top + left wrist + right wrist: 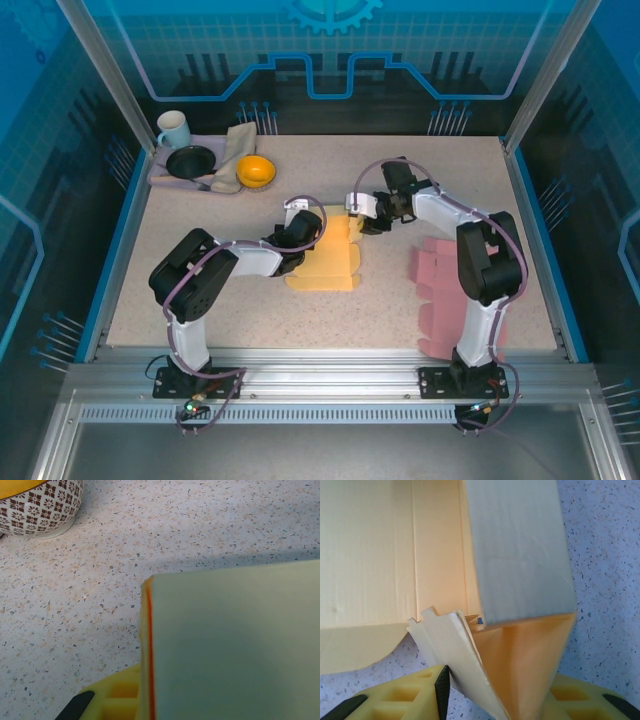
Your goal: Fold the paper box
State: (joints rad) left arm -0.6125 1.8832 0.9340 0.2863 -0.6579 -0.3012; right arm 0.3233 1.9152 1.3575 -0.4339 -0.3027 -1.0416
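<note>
As left end effector (299, 234) pinches the paper box (326, 264), right end effector (369, 221) is part open at its side.

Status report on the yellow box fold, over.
Left hand shut on a raised flap of the yellow paper box. Right hand part open around folded side wall. Pink flat card lies apart, right.

Speckled table (430, 180) w/ yellow box (325, 272), pink cardboard (435, 265), tray (153, 180) far-left

Left arm (235, 262): stretched forward and to the right, elbow low.
Left gripper (303, 238): jaws closed.
Right arm (470, 225): bent leftward toward centre.
Right gripper (502, 700): fingers (427, 695) part open around the box (520, 555) flap.
</note>
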